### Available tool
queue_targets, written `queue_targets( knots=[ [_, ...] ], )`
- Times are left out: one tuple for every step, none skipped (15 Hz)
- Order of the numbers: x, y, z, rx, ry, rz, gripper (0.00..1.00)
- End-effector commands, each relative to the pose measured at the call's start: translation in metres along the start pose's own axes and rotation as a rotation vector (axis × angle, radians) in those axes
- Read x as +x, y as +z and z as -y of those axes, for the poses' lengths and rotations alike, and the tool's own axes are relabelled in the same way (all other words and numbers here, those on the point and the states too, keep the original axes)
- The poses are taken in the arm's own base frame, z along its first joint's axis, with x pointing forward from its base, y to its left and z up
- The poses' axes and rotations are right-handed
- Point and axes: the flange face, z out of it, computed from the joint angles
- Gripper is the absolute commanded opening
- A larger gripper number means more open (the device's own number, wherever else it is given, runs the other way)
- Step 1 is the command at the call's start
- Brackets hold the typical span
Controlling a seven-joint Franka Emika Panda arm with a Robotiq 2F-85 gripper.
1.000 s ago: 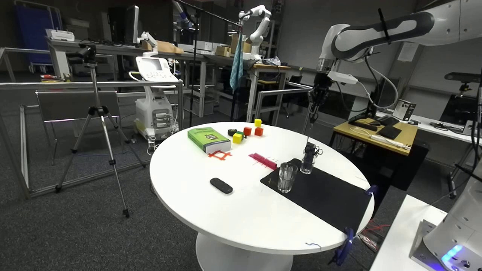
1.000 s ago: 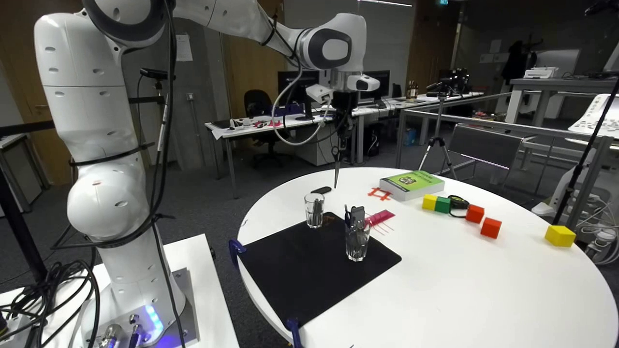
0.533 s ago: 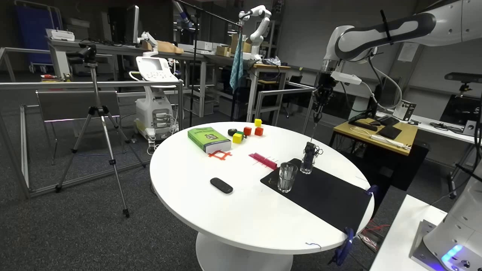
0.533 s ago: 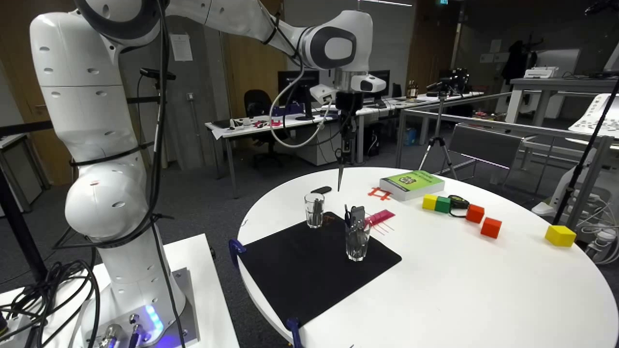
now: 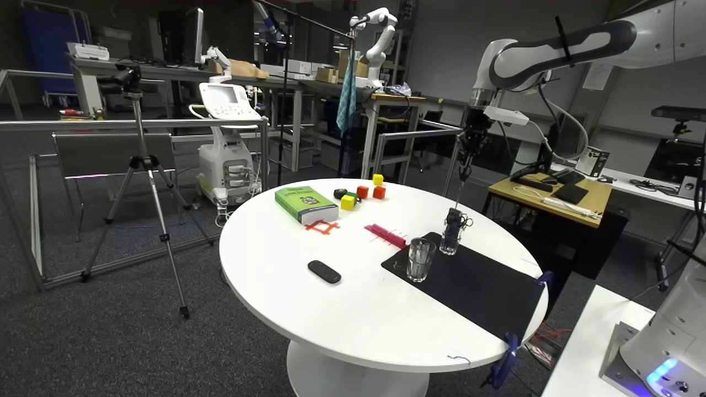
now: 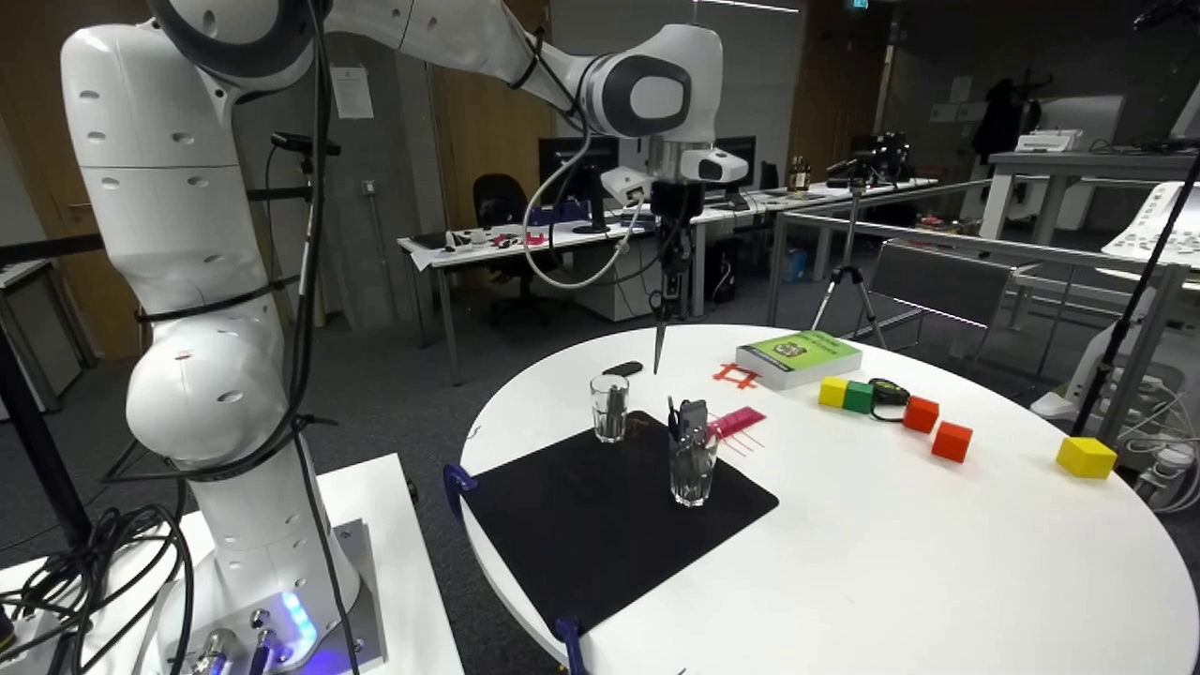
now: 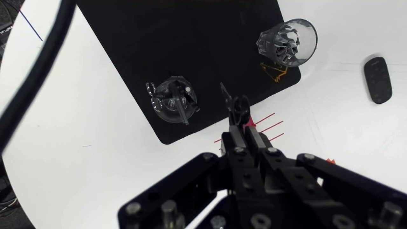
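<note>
- Wrist view, far left: bare white counter (image 7: 89,178), running out to its curved edge.
- Next along, a glass of utensils (image 7: 169,115), ring handles and dark tools poking from its mouth, standing on the black mat (image 7: 203,38).
- Now the middle, and it's tight: the end effector (image 7: 246,135) has both fingers squeezed on the scissors (image 7: 234,109), pinching them at the black handle loops.
- Partly hidden behind that grip, a pink strip (image 7: 250,123) lies on the counter.
- Moving right, a clear glass (image 7: 306,43) stands by the mat's edge, the grey shapes inside hard to make out.
- Far right, a dark remote (image 7: 377,80), flat on the counter.
- Over to an exterior view: the white arm (image 6: 206,366) fills the left, then comes a blue clamp (image 6: 457,483) on the counter's rim.
- Centre, those scissors hang blade-down in the air above the counter, apart from both glasses.
- Right of them, an orange tape mark (image 6: 736,376), and just beside it a green book (image 6: 797,359).
- Then a yellow cube (image 6: 832,391) and a green cube (image 6: 858,397) side by side, two red cubes (image 6: 921,414), and a lone yellow cube (image 6: 1086,457) well apart.
</note>
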Motion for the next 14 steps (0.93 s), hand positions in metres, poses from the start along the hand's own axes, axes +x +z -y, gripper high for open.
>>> queue_targets(
  knots=[
    [0.006, -0.002, -0.011, -0.012, 0.009, -0.020, 0.02],
    [0.008, -0.003, -0.015, -0.015, 0.016, -0.024, 0.02],
    [0.009, -0.004, -0.020, -0.018, 0.022, -0.029, 0.02],
    [0.011, -0.005, -0.025, -0.022, 0.029, -0.032, 0.02],
    [0.013, -0.006, -0.032, -0.027, 0.038, -0.037, 0.02],
    [0.015, -0.006, -0.037, -0.033, 0.045, -0.039, 0.02],
    [0.016, -0.007, -0.043, -0.039, 0.053, -0.041, 0.02],
    [0.018, -0.007, -0.050, -0.046, 0.062, -0.042, 0.02],
    [0.020, -0.007, -0.056, -0.052, 0.068, -0.043, 0.02],
    [0.022, -0.007, -0.062, -0.058, 0.072, -0.047, 0.02],
    [0.025, -0.007, -0.068, -0.061, 0.076, -0.049, 0.02],
    [0.028, -0.006, -0.072, -0.059, 0.080, -0.048, 0.02],
    [0.031, -0.005, -0.076, -0.056, 0.086, -0.048, 0.02],
    [0.033, -0.002, -0.080, -0.051, 0.088, -0.052, 0.02]
  ],
)
